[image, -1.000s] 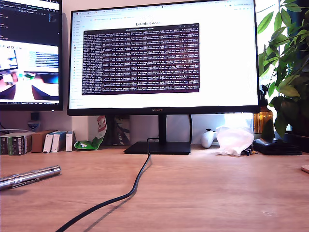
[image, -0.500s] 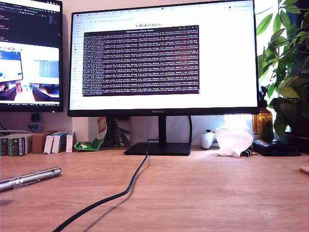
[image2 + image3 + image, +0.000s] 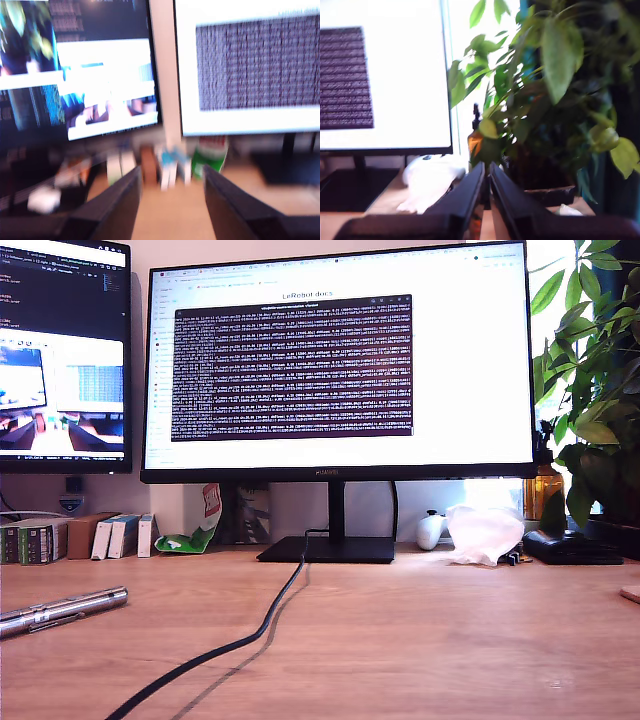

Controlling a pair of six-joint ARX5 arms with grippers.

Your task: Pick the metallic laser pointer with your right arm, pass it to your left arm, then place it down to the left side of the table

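The slim silver metallic laser pointer [image 3: 60, 609] lies unmoved on the light-brown wooden table [image 3: 420, 630], exterior view's left; terminal text has scrolled; my first gripper [image 3: 170, 200] gapes empty; my second gripper [image 3: 487, 192] is pinched together; the monitor [image 3: 340, 365] reads "LeRobot docs".

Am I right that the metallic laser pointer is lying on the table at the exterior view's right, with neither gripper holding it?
Not quite: the metallic laser pointer lies on the table at the exterior view's left, not its right. Indeed, neither my first gripper nor my second gripper holds it.
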